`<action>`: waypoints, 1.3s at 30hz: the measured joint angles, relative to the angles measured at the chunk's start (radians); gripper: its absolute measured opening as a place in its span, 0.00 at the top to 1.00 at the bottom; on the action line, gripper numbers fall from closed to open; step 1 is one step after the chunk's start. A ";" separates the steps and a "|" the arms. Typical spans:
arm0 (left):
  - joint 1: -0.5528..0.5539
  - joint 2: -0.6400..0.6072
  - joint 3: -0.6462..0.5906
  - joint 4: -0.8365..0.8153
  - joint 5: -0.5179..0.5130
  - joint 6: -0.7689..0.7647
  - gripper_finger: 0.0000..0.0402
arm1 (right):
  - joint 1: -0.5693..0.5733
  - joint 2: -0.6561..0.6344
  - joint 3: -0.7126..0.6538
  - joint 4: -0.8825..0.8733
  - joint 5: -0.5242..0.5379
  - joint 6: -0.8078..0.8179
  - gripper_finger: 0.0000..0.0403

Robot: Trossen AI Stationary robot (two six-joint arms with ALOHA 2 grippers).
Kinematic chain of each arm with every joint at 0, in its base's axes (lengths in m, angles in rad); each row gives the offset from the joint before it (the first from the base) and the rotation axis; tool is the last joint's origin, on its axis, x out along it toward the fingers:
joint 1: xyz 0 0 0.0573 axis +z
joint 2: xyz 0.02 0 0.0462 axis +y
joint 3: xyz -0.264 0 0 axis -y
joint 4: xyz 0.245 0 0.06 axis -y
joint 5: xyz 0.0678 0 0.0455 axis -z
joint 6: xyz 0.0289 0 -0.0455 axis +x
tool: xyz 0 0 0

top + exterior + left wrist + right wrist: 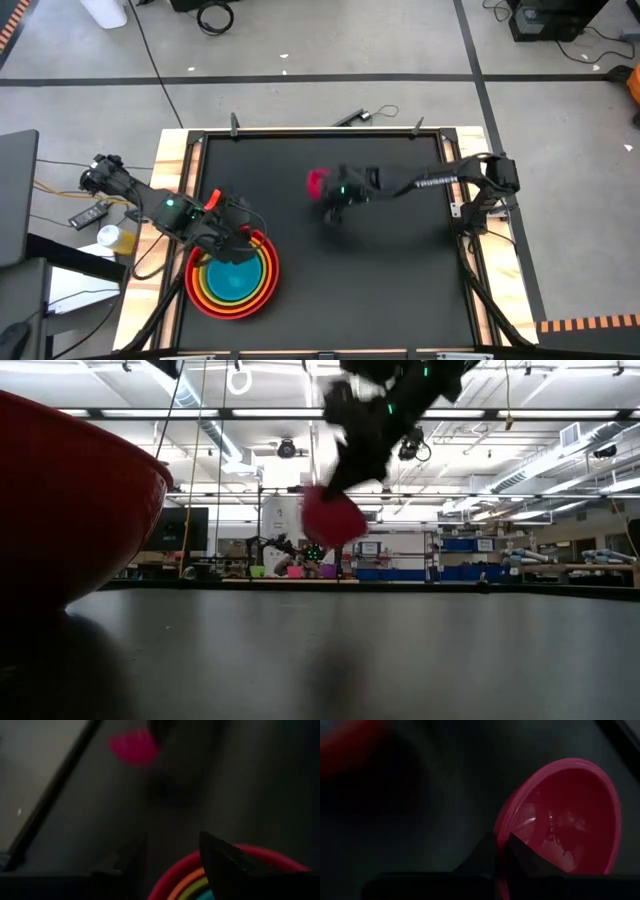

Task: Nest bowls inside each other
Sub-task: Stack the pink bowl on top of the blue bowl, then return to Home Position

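Near the table's near left corner stands a stack of nested bowls (232,280): red outermost, then orange, yellow-green and blue. The stack rests on the black mat by the red bowl's base (70,500). My left gripper (235,238) hangs open just above the stack's far rim (200,875), holding nothing. A small magenta bowl (317,182) is in the air over the middle of the mat, with my right gripper (328,188) shut on it. It also shows far off in the left wrist view (132,747). My right gripper pinches the magenta bowl's rim (501,845), one finger (530,857) inside the bowl and one (482,855) outside. The fingers slant down from the table's right side. The bowl (332,518) hangs tilted below the fingers, lifted clear of the mat.
The black mat (400,290) lies bare between the stack and the right arm's base (485,190). A wooden frame (170,160) borders the mat. A bottle (118,238) and cables sit off the table's left side, and a small tool (350,117) lies beyond the far edge.
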 joint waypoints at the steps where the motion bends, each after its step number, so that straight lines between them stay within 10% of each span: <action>1: -0.002 0.000 0.014 0.000 -0.014 0.005 0.55 | 0.037 0.004 0.000 0.060 0.000 -0.016 0.94; 15: 0.055 0.000 0.032 0.005 -0.041 0.059 0.55 | 0.262 0.133 0.025 0.692 -0.140 -0.128 0.94; 32: 0.047 0.001 0.032 -0.037 -0.021 0.037 0.55 | 0.294 0.570 0.500 0.603 -0.381 -0.305 0.90; 39: 0.036 0.001 0.032 -0.053 -0.021 0.023 0.55 | 0.296 0.609 0.588 0.421 -0.357 -0.296 0.67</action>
